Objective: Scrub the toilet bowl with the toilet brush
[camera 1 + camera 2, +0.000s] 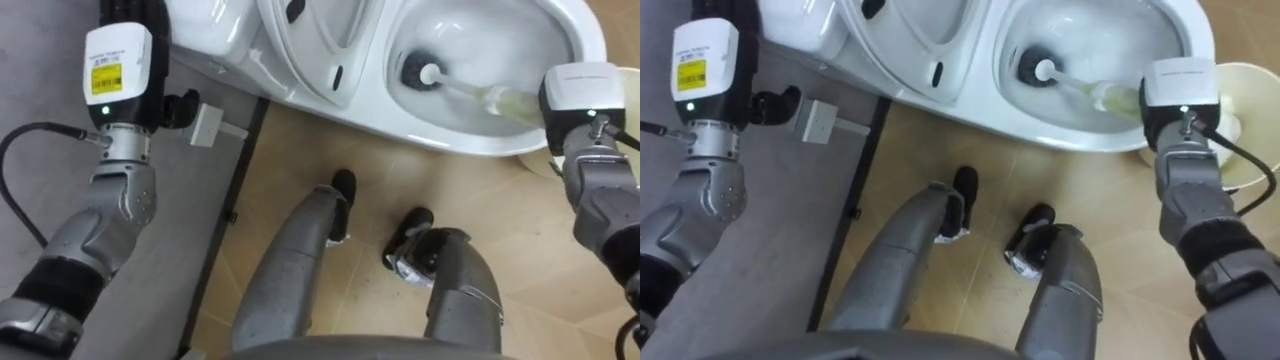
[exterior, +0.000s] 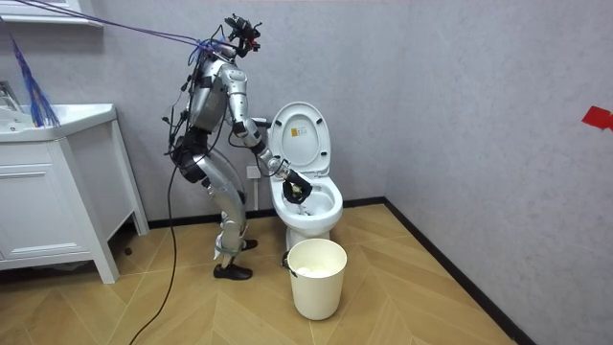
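Scrub under way: brush head point(image 1: 415, 70) down in toilet bowl point(image 1: 590, 45), ahead of right hand point(image 2: 290, 182) — gripping the handle; left hand point(image 1: 133, 15) empty. Remaining, likely: rim pass

The toilet brush point(image 1: 460, 88) slants into the toilet bowl point(image 1: 450, 136); its dark head points left.

Toilet point(image 2: 321, 213): we see it against the wall point(image 2: 460, 96), with its lid point(image 2: 299, 139) raised upright behind the bowl point(image 1: 570, 30).
Brush point(image 1: 420, 72): its head sits inside the bowl, and we follow the handle out toward the right rim.
Bucket point(image 2: 316, 278): on the floor point(image 2: 431, 287), just before the toilet.
Cabinet point(image 2: 48, 201): well apart at the room view's left, against the same wall.
Robot: we find it standing between cabinet and toilet.
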Robot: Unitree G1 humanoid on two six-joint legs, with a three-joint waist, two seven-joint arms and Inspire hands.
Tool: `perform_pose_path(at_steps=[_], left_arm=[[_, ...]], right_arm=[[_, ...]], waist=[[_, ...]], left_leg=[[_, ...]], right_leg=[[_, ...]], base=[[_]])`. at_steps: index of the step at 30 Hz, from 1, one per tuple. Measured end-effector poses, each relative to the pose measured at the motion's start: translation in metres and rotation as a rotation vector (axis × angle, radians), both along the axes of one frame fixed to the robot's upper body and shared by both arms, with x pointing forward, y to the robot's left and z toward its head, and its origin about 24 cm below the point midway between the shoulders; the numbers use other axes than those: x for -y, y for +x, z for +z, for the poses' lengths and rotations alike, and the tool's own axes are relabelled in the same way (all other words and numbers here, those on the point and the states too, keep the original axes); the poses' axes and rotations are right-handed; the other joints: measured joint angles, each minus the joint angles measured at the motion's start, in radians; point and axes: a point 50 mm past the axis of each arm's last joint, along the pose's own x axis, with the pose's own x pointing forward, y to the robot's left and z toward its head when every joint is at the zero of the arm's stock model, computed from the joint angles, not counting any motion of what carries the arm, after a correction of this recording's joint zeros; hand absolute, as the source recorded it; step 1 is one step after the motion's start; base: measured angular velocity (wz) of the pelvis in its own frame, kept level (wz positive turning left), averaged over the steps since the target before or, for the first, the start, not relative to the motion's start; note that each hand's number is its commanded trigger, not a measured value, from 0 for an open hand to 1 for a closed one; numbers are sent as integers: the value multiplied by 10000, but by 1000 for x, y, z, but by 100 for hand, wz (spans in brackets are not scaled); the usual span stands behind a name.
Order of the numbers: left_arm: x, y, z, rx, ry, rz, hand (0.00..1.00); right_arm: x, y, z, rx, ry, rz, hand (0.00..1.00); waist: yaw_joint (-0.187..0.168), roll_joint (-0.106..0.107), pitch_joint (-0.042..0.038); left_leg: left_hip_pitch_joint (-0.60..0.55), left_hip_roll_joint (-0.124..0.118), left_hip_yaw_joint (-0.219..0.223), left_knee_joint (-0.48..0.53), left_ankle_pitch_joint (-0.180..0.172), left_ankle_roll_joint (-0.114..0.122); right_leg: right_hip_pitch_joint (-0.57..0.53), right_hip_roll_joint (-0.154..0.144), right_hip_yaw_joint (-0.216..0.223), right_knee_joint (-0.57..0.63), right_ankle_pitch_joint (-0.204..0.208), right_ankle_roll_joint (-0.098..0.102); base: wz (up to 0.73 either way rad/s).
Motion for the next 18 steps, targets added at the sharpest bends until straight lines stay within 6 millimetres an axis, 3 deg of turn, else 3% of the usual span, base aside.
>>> perform_pose_path(at_steps=[6, 9, 11, 13, 18], left_arm=[[0, 3, 5, 363, 52, 48, 0], [-2, 6, 10, 723, 133, 141, 0], [-5, 6, 14, 956, 239, 256, 0], [-7, 7, 17, 1155, 259, 404, 0], [-13, 5, 19, 1338, 377, 708, 0]], right_arm=[[14, 8, 5, 368, 1315, -1218, 100], [14, 22, 17, 886, 2150, -1570, 100], [14, 30, 27, 1224, 2192, -1493, 100], [8, 40, 38, 1621, 2505, -1284, 100], [-5, 56, 62, 2800, 2746, -559, 100]], waist=[[0, -47, 30], [-42, -328, 90], [-111, -472, 81], [-223, -798, 93], [-669, -1056, 76]], left_leg=[[-130, 34, 0, 21, -25, -40], [-277, 41, 282, 53, -30, -28], [-409, 19, 399, 88, -15, -2], [-448, 4, 523, 152, -9, 9], [-426, -27, 541, 293, 25, 67]], right_leg=[[-144, 4, 18, 60, -41, -49], [-549, -100, 346, 364, -71, -44], [-798, -161, 483, 547, -74, -43], [-1001, -239, 666, 766, -102, -69], [-975, -331, 668, 940, -112, -60]], base=[[0], [-11], [-13], [-9], [0]])
